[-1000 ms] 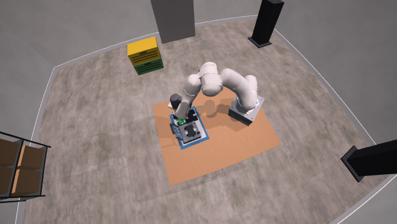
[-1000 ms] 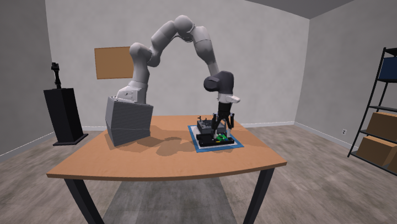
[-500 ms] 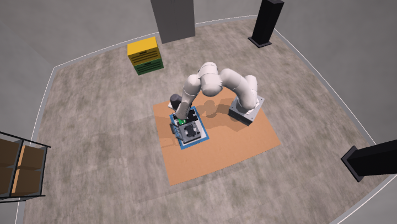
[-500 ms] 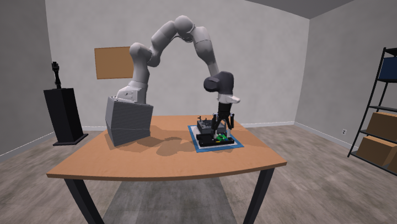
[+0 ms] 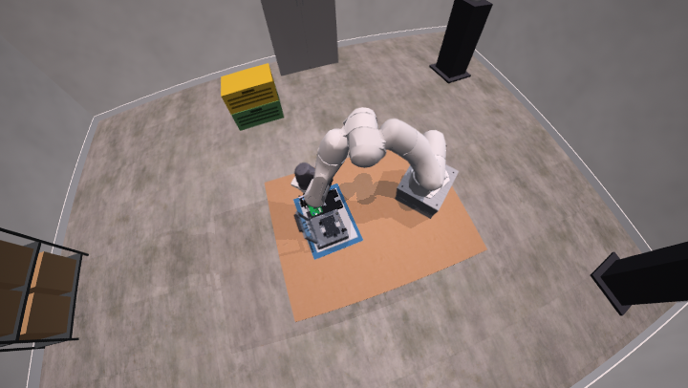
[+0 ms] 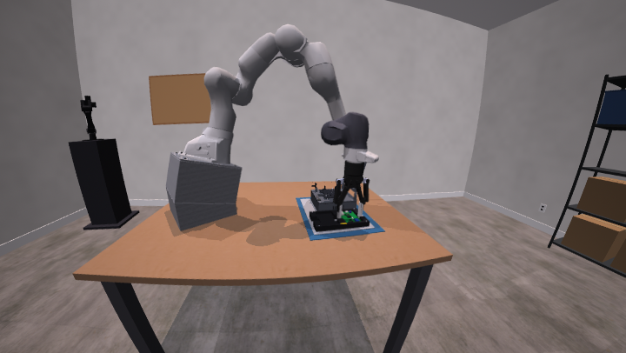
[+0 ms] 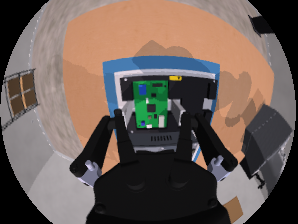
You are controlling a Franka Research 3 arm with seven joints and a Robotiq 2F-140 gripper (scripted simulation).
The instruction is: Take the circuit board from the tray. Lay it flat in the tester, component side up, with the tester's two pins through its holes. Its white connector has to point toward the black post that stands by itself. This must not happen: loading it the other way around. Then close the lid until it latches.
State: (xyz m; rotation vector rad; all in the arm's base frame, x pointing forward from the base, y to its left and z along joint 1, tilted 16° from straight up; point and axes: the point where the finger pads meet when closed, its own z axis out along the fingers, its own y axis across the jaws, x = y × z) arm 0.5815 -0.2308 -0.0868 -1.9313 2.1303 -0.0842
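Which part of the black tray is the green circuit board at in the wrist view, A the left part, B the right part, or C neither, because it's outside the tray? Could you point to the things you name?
A: the green circuit board point(image 5: 314, 210) point(image 6: 349, 216) point(image 7: 151, 104) is at the left of the black tray point(image 5: 332, 204) point(image 6: 326, 223) point(image 7: 192, 91) in the wrist view, with the tray's dark bare part to its right.

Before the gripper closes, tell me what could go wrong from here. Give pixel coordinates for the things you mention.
The gripper point(image 6: 349, 211) point(image 7: 151, 104) stands open astride the circuit board point(image 6: 349, 216) point(image 7: 151, 102); closing off-centre might shove it sideways. The tray point(image 6: 322, 221) point(image 7: 197, 95) sits close around the board, so a fingertip could catch its wall. The tester point(image 5: 332, 242) point(image 6: 322, 202) is right beside it, and a low lift may clip it.
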